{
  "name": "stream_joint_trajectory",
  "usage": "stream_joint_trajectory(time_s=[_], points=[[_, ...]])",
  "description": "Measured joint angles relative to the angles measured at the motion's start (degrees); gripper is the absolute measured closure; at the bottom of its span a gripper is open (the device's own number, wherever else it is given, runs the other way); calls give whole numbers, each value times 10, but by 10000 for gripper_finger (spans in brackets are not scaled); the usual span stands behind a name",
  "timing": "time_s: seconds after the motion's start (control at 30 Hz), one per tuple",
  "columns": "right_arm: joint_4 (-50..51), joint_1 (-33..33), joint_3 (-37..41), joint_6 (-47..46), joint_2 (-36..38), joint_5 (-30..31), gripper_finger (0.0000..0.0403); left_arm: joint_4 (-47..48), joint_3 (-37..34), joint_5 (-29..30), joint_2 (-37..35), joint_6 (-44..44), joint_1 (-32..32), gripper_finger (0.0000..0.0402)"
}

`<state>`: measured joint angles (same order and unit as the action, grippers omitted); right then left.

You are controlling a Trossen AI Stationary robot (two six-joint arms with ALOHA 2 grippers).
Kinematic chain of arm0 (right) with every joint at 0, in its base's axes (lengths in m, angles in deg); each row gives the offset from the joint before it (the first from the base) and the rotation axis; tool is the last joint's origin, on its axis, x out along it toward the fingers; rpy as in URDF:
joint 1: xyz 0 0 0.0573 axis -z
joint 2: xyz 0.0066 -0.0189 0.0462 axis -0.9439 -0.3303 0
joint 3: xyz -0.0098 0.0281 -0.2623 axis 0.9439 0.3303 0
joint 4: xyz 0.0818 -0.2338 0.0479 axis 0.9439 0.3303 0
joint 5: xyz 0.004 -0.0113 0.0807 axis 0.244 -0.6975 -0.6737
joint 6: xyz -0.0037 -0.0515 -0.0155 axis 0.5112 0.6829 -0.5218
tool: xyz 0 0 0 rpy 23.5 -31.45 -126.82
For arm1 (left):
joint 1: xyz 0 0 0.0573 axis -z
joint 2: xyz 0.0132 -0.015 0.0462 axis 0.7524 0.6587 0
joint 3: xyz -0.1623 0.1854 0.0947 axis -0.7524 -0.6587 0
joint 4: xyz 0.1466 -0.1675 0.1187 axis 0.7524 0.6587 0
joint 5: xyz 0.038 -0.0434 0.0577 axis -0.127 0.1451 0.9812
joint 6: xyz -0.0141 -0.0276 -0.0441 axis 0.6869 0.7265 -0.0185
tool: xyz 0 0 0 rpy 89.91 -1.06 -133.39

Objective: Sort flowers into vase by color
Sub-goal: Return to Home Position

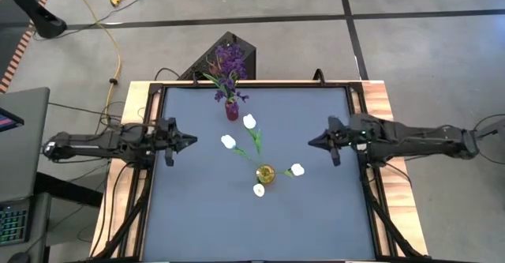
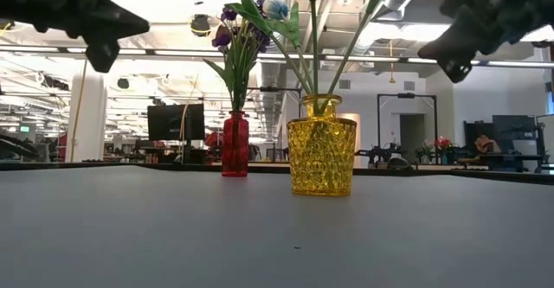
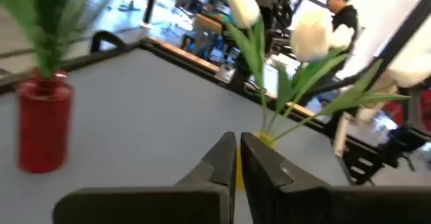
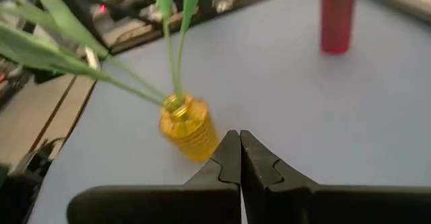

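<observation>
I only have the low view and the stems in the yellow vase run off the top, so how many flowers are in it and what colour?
Observer: Four white tulips, fanned out of the yellow vase.
Operator: Where do the vases stand?
Observer: Yellow one near the table's middle; the red vase by the far edge, holding purple sprigs.
Operator: And the jaws?
Observer: Shut and empty on both, per the wrist views; left arm and right arm flank the table.

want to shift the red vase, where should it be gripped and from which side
Grip the red vase around its body, below the neck, level, from the side facing the left end effector: it stands upright, and purple sprigs spread over its mouth, likely blocking a top-down approach.
</observation>
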<state>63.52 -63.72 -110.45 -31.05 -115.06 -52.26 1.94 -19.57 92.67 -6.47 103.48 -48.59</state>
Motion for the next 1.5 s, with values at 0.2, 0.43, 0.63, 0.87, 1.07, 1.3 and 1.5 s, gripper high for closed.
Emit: stream_joint_trajectory(time_s=[0.2, 0.43, 0.63, 0.87, 1.07, 1.3, 1.5], points=[[-131, 47, 94, 5, 85, -8, 384, 26, -30, 30, -76, -22, 0, 400], [-331, 67, 201, -4, 99, -18, 385, -128, -139, 30, -123, -35, 0, 401], [-332, 66, 225, -4, 98, -22, 381, -110, -151, 10, -138, -46, 0, 401], [-335, 66, 226, 74, 99, -61, 363, -85, -151, 51, -129, -53, -1, 402], [-332, 66, 226, 80, 99, -61, 363, -85, -151, 52, -129, -86, -1, 401], [-309, 66, 226, 73, 98, -61, 362, -84, -151, 52, -129, -94, -1, 401], [-300, 67, 226, -5, 99, -40, 361, -84, -151, 53, -129, -94, -1, 401]])
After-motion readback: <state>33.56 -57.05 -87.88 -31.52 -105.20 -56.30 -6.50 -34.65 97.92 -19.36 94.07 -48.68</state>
